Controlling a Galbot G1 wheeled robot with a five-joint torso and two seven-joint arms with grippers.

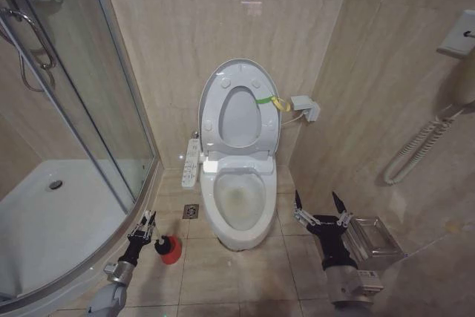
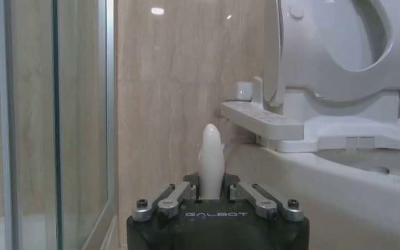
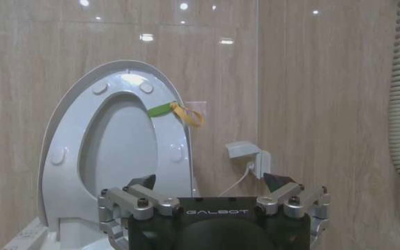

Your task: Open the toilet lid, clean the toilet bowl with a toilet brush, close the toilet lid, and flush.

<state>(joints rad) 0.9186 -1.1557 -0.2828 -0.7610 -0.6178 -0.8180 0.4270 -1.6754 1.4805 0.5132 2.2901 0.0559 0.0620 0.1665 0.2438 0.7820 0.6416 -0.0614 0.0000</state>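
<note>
Toilet lid (image 1: 236,113) up against the wall, toilet bowl (image 1: 239,200) open below. Left gripper (image 1: 145,226) shut tight on the toilet brush (image 2: 211,161), left of the bowl, above the red holder (image 1: 170,249). Right gripper (image 1: 321,208) open, right of the bowl. Might bump the button panel (image 1: 191,162) or drip on the floor when swinging over.
</note>
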